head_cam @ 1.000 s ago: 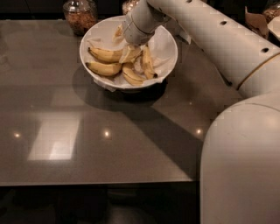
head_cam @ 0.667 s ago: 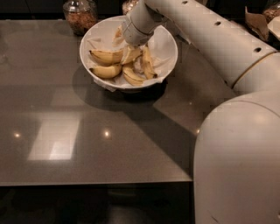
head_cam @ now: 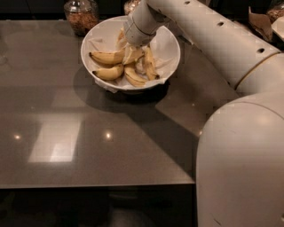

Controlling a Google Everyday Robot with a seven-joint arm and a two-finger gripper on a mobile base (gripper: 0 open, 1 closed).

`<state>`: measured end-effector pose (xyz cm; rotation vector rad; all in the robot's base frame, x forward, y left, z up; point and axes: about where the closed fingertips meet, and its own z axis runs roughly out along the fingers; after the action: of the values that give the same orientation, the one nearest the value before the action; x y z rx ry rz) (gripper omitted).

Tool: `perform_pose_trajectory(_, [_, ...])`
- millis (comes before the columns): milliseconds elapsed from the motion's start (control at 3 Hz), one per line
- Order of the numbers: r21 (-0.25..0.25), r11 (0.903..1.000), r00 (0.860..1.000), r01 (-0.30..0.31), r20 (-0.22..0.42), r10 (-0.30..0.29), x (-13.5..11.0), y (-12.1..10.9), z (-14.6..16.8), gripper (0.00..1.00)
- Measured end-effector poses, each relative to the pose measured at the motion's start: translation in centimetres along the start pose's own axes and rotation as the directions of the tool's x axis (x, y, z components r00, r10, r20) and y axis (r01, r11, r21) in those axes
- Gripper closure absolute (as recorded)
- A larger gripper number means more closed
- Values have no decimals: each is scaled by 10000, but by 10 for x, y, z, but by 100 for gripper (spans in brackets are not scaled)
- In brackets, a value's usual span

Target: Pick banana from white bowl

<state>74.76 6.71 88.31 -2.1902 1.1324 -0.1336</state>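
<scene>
The white bowl [head_cam: 168, 40], lined with crumpled white paper, stands at the back middle of the dark table. Several yellow bananas lie in it. The longest banana [head_cam: 108, 57] lies at the upper left of the pile, gently curved, its dark stem tip pointing left. A shorter plump one [head_cam: 109, 72] lies below it, and two more [head_cam: 149, 64] lie to the right. My gripper [head_cam: 133, 53] reaches down into the middle of the bowl, right at the long banana's right end. The wrist hides what it touches.
A glass jar [head_cam: 81, 16] with brown contents stands just behind the bowl's left side, and another jar [head_cam: 130, 5] behind the bowl. My white arm [head_cam: 213, 40] crosses from the right. A brown paper item [head_cam: 259, 22] lies at the far right. The table's front edge [head_cam: 97, 184] is near.
My gripper stays down in the bowl at nearly the same spot. The near part of my arm has shifted slightly left. The bananas on the left have moved slightly.
</scene>
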Motion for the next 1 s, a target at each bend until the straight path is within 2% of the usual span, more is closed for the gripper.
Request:
perform_pose_trajectory(333, [45, 10000, 10000, -35, 24, 34, -1, 0, -2, 99])
perform_pose_trajectory(1000, [1000, 9945, 9986, -318, 444, 274, -18, 1, -56, 100])
